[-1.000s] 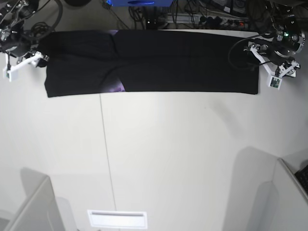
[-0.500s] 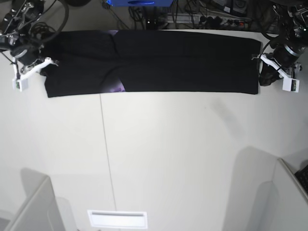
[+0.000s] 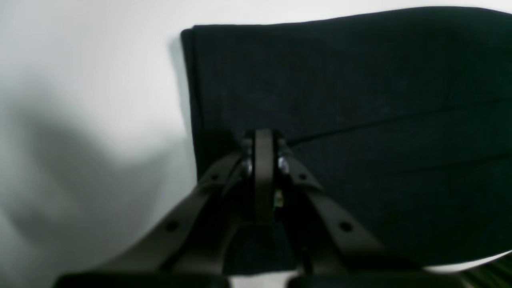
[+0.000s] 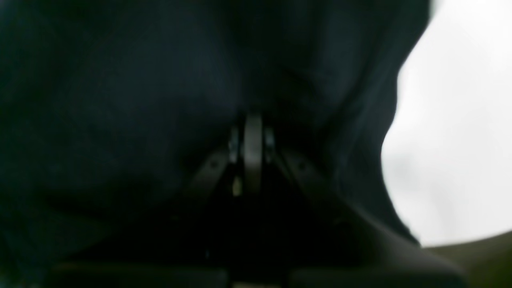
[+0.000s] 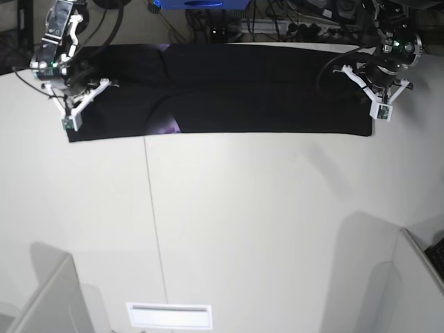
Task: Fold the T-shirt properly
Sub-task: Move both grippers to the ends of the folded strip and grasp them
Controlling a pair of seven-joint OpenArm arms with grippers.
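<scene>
No text, label, brand, number or sign is showing legibly in any view. The T-shirt (image 5: 229, 87) is showing only a small purple patch near its front edge, too small and blurred to read as print. Both wrist views are showing plain black cloth with no lettering on it.

- The base view looks down from high above onto the white flat table (image 5: 243, 222); the long black cloth T-shirt (image 5: 236, 90) lies toward 12 o'clock.
- Left wrist view: close, over that shirt's end at 2 o'clock.
- Right wrist view: closer, blurred, over the end at 10 o'clock.
</scene>
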